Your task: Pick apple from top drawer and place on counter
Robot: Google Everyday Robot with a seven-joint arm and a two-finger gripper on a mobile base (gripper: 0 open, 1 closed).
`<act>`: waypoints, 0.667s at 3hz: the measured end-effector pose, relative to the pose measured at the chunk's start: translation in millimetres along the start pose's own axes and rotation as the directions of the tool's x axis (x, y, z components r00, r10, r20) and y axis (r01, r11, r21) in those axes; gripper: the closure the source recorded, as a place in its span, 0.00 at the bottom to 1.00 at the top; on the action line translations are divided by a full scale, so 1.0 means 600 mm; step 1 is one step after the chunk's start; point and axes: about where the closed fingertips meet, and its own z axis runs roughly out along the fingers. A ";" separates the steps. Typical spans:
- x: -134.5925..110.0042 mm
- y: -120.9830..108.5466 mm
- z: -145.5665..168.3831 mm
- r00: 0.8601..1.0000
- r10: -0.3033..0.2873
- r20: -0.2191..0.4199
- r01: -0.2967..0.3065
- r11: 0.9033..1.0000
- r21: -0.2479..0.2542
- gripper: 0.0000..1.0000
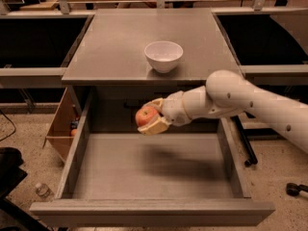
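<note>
Above the open top drawer [144,177], in the camera view, the gripper [149,116] is pinching the apple [143,115] between its two pale fingers, one arching over the fruit and one cupping it from below. The apple is hanging clear of the drawer floor, just below the front edge of the counter [115,47] and casting a shadow on the floor beneath. The arm [250,100] is reaching in from the right.

The step in hand appears to be the carry from drawer to counter, with the grasp made and the placing not yet done. The next move is likely calling for more height to clear the counter's edge, then travel backward to a bare patch beside the white bowl [164,56].

Being round, the apple is showing no real long axis; its red face is turning toward the camera, and where the stem is pointing cannot be told.
</note>
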 end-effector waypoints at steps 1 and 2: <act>-0.098 -0.046 -0.094 0.999 0.010 0.036 -0.009 1.000 -0.012 1.00; -0.166 -0.082 -0.148 0.997 0.036 0.062 -0.032 0.997 -0.068 1.00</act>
